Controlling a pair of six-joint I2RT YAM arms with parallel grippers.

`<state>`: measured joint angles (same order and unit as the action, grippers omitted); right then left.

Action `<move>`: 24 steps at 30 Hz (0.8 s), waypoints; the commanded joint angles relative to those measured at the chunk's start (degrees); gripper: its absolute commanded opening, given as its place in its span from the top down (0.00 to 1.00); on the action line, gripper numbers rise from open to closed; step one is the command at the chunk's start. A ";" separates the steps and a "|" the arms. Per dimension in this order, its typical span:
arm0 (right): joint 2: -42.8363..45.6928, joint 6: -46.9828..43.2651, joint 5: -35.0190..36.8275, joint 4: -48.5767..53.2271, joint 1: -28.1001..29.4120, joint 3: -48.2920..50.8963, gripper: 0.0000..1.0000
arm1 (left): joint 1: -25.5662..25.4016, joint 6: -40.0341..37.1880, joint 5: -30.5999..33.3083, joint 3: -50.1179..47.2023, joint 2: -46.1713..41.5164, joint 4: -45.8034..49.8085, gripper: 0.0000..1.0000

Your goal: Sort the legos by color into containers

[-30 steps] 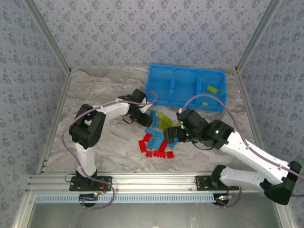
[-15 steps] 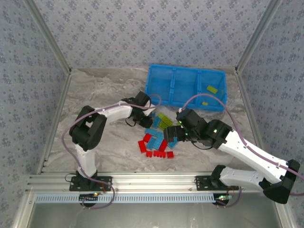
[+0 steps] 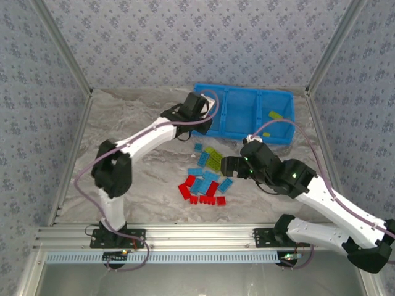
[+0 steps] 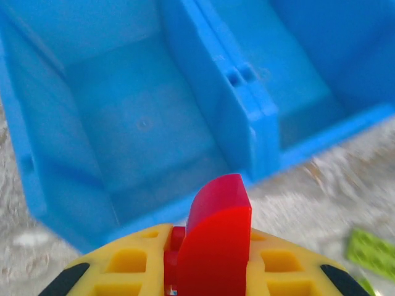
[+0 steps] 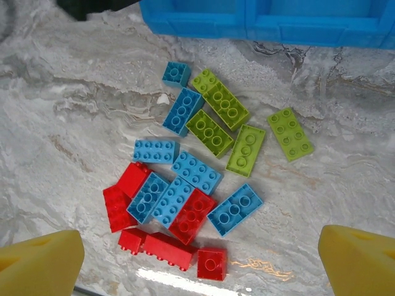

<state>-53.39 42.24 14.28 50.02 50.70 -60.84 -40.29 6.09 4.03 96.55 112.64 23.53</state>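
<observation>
My left gripper [image 3: 200,108] hangs over the left compartment of the blue tray [image 3: 242,90]. It is shut on a red brick [image 4: 217,237], which stands up between the yellow fingers [image 4: 123,271] above the tray's front wall [image 4: 148,216]. The loose legos [image 3: 204,177] lie in a heap on the table in front of the tray: red [image 5: 192,216], light blue [image 5: 196,172] and yellow-green [image 5: 226,106] bricks. My right gripper [image 3: 229,166] hovers just right of the heap. It is open, its fingertips [image 5: 41,264] wide apart above the bricks. Two yellow-green bricks [image 3: 275,115] lie in the tray's right compartment.
The tray's front wall [image 5: 259,24] runs just behind the heap. Metal frame posts [image 3: 74,68] and patterned walls bound the marble table [image 3: 142,111] on three sides. An aluminium rail [image 3: 197,237] crosses the near edge.
The left gripper shut on a red brick at the heap and carried it back and right to the tray's left compartment. The right gripper drew back a little to the right.
</observation>
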 commanded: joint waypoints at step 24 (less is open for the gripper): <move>-5.10 19.36 1.03 -2.40 -1.81 11.92 0.00 | -7.23 -7.16 -1.77 -28.27 -40.17 -8.49 0.52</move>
<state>-54.68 56.49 17.80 51.16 49.78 -51.27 -44.10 4.19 4.89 74.72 80.84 16.25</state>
